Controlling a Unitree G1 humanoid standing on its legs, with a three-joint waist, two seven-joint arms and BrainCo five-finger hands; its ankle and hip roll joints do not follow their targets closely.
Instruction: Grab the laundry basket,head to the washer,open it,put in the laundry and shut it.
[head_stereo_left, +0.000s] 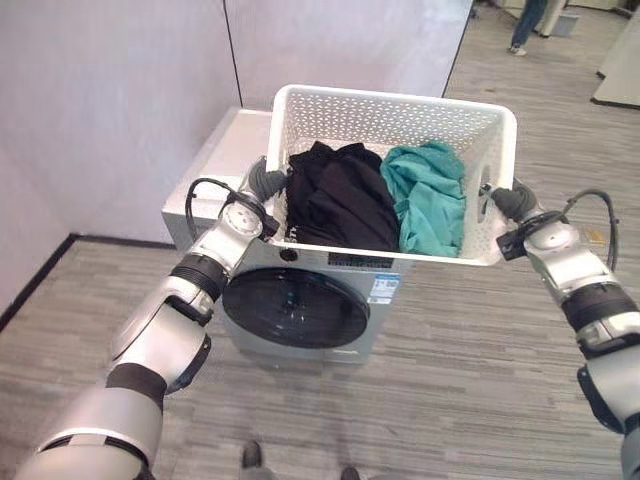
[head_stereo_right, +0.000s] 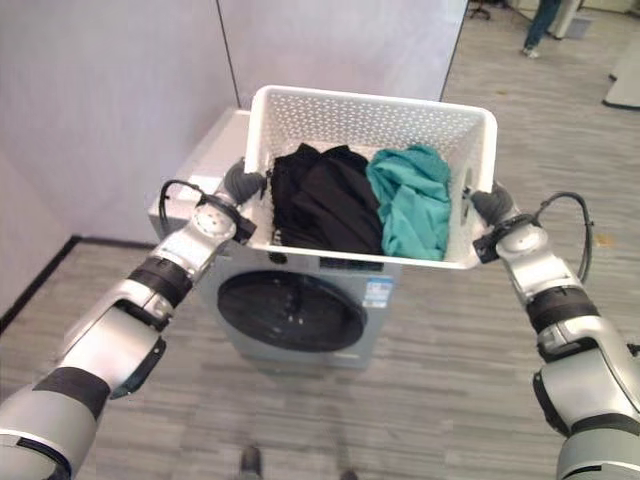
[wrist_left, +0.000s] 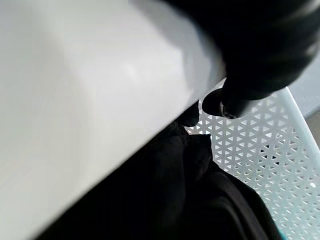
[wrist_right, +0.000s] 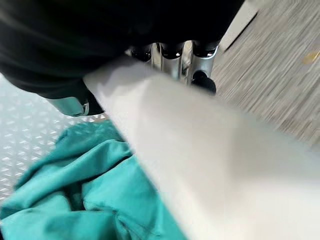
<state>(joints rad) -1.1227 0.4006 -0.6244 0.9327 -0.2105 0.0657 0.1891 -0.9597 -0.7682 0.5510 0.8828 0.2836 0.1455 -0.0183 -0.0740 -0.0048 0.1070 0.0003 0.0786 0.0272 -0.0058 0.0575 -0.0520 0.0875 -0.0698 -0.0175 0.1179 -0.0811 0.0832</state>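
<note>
- Both eye views look steeply down from above onto the laundry basket (head_stereo_left: 392, 120), sharing it and the washer (head_stereo_left: 300, 310) below.
- Each wrist view looks along the basket's rim from very close.

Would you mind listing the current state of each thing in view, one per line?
laundry basket: held up above the washer, loaded
black clothes: in the basket, robot's left side
teal garment: in the basket, right side
washer: door shut
left hand: shut on basket rim
right hand: shut on basket rim
</note>
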